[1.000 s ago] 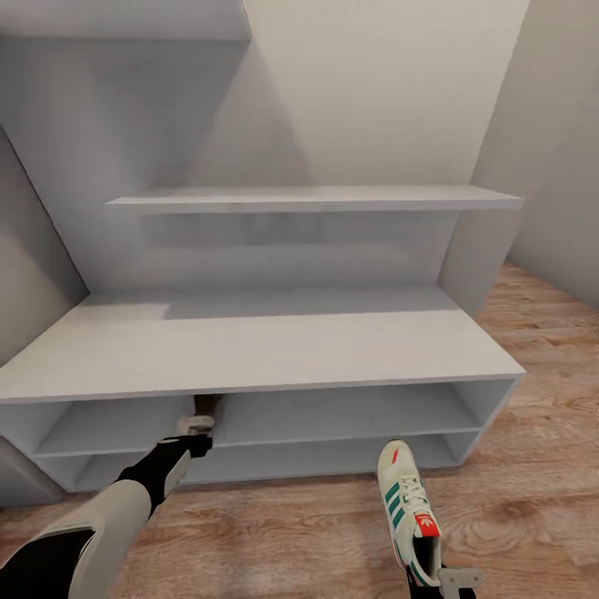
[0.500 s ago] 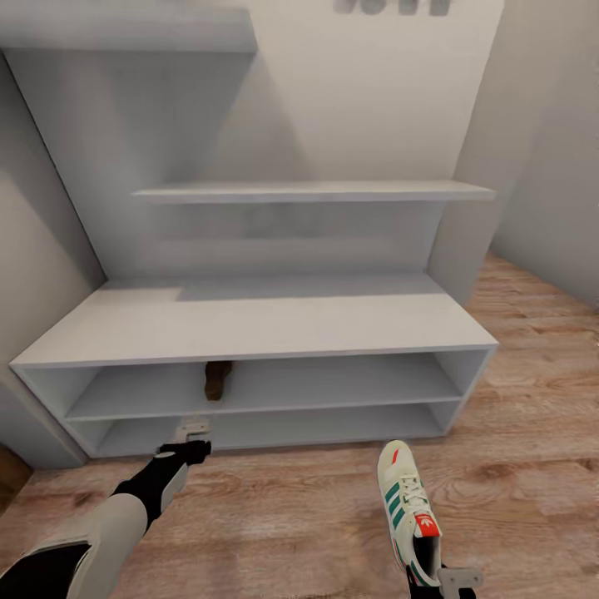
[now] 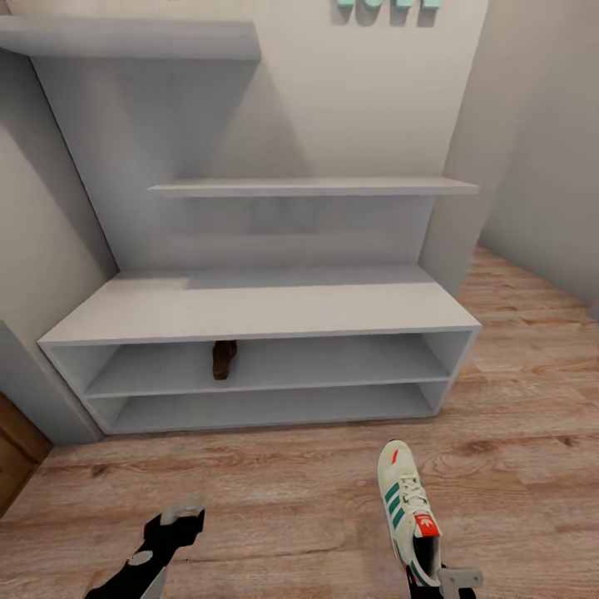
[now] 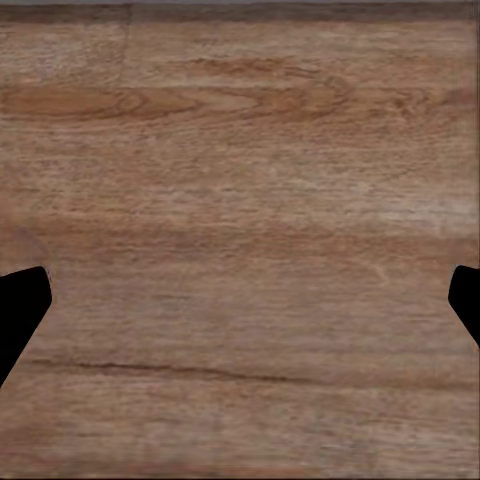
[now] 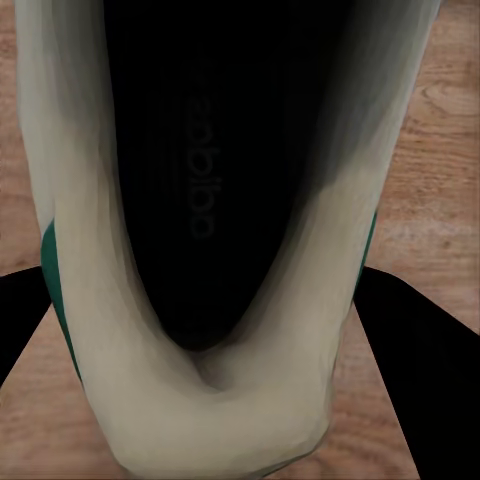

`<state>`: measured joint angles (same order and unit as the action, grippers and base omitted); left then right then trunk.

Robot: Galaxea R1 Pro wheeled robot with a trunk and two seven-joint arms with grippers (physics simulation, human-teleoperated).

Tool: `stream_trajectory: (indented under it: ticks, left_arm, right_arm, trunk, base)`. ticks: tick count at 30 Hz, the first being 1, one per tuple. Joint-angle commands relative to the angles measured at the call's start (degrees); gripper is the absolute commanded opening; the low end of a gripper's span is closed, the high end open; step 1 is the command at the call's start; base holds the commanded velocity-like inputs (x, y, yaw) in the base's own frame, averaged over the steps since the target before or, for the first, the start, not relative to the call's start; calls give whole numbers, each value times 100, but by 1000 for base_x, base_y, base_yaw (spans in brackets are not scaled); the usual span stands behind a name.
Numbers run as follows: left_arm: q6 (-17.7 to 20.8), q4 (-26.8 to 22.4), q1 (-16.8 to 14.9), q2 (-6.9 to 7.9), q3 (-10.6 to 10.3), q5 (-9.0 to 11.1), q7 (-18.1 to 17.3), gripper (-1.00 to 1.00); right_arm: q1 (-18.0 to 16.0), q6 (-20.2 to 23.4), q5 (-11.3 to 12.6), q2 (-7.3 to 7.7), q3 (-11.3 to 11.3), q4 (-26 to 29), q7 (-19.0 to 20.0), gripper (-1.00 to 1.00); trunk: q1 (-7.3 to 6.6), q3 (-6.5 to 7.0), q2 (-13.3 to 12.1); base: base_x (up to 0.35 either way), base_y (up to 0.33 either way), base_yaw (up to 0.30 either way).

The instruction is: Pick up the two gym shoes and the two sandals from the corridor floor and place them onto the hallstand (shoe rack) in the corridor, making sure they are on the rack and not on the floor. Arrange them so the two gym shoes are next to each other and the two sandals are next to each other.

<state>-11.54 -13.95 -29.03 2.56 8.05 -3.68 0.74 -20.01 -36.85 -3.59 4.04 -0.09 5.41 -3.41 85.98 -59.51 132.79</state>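
The white hallstand [image 3: 258,312] stands on the corridor floor [image 3: 316,491], one brown sandal [image 3: 223,359] on its upper shelf.

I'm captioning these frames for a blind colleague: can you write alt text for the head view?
A white hallstand stands on wood-plank corridor floor, with one brown sandal on its upper open shelf. Nearer the camera, the right gripper holds a white gym shoe by the heel, and the left gripper hangs over bare floor.

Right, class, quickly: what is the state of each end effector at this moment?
Left end effector: open, holding nothing, above the corridor floor.
Right end effector: shut on a gym shoe.
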Motion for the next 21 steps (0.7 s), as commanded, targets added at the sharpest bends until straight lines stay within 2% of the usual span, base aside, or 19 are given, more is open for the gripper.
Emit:
stream_trajectory:
  ticks: [1, 6, 8, 10, 12, 14, 15, 18, 19, 21]
  left_arm:
    - [-347, 16, 324, 107, 34, -23, -168, 100]
    - [-985, 21, 828, 249, 44, -10, -639, 100]
    - [-1089, 29, 900, 270, 46, -2, -765, 100]
    - [-1187, 45, 1000, 324, 47, 23, -920, 100]
    - [-1262, 24, 1142, 394, 47, 112, -1069, 100]
    - [-1278, 21, 1176, 417, 49, 154, -1105, 100]
    - [-1285, 21, 1202, 439, 49, 184, -1152, 100]
    - [-1293, 26, 1233, 467, 48, 205, -1243, 100]
    - [-1296, 25, 1248, 482, 48, 213, -1310, 100]
    - [-1298, 24, 1258, 493, 48, 219, -1373, 100]
  right_arm:
    - [-3, -7, -37, -4, 2, -4, -28, -100]
    - [-3, 131, -42, -38, -5, -3, -28, -100]
    - [-3, 269, -40, -49, -6, 11, -28, -100]
    - [-3, 626, -35, -64, -7, 42, -28, -100]
    - [-12, 1433, -30, -125, -7, 307, -47, -100]
    - [-15, 1769, -31, -166, -6, 541, -88, -100]
    - [-17, 2108, -33, -219, -7, 829, -171, -100]
    - [-19, 2645, -31, -335, -4, 1318, -392, -100]
    - [-19, 3020, -30, -437, -2, 1663, -598, -100]
    - [-23, 3407, -29, -563, -2, 2008, -830, -100]
  trunk:
    - [-2, -4, 2]
    - [-2, -4, 2]
    - [-2, -4, 2]
    - [-2, -4, 2]
    - [-2, -4, 2]
    - [-2, -4, 2]
    - [-2, -4, 2]
    - [-2, -4, 2]
    - [-2, -4, 2]
    - [-2, -4, 2]
  base:
    - [-18, 0, 0]
    - [-7, 0, 0]
    - [-2, 0, 0]
    - [0, 0, 0]
    - [0, 0, 0]
    - [0, 0, 0]
    - [0, 0, 0]
    - [0, 0, 0]
    - [0, 0, 0]
    - [0, 0, 0]
